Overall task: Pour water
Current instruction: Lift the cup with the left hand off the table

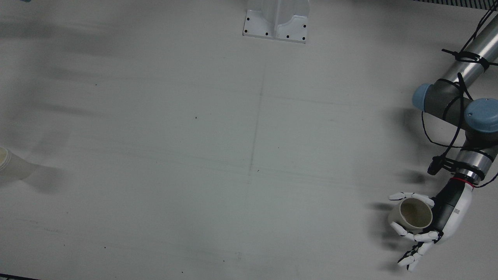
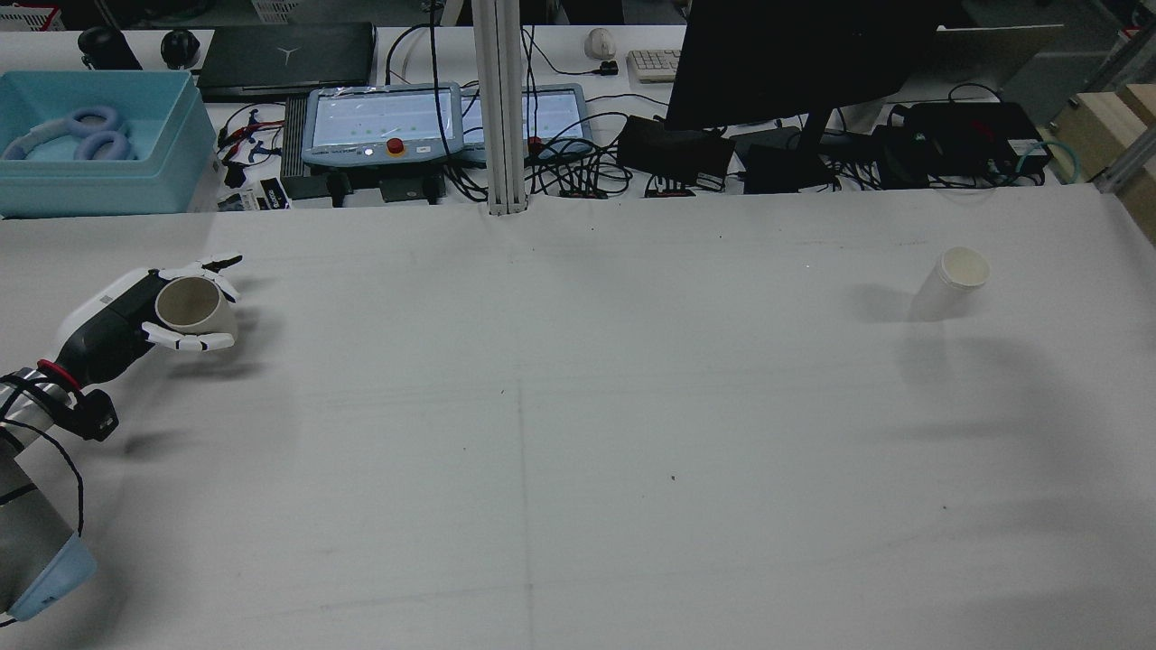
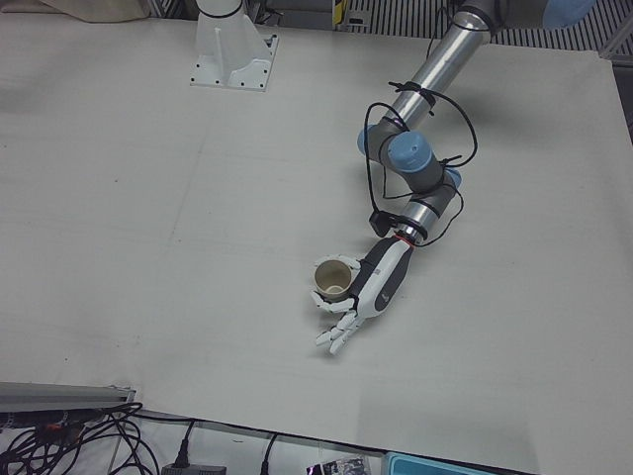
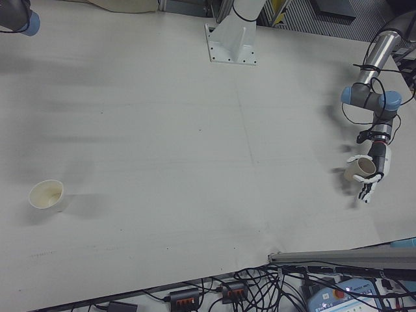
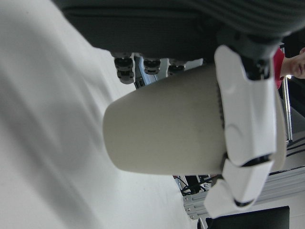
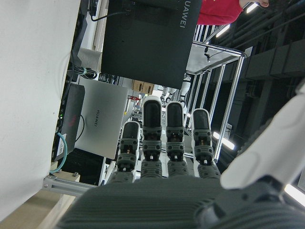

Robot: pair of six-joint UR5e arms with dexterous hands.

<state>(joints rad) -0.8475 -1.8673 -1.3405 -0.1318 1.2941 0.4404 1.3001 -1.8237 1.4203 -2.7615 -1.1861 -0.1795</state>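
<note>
My left hand [image 2: 108, 320] is shut on a beige paper cup [image 2: 190, 307] at the far left of the table in the rear view. The cup stands upright with its mouth open upward, and some fingers stick out past it. The same hand [image 1: 447, 217] and cup [image 1: 414, 214] show at the lower right of the front view. In the left hand view the thumb lies across the cup [image 5: 167, 129]. A second paper cup [image 2: 957, 275] stands alone at the far right, and it also shows in the right-front view [image 4: 47, 194]. My right hand [image 6: 162, 191] shows only in its own view, with fingers [image 6: 155, 129] straight and empty.
The white arm pedestal [image 1: 277, 23] is bolted at the table's robot-side edge. Beyond the table's operator-side edge are a blue bin [image 2: 90, 144], teach pendants [image 2: 379, 122], cables and a monitor [image 2: 795, 63]. A faint line [image 2: 521, 469] runs down the table's middle.
</note>
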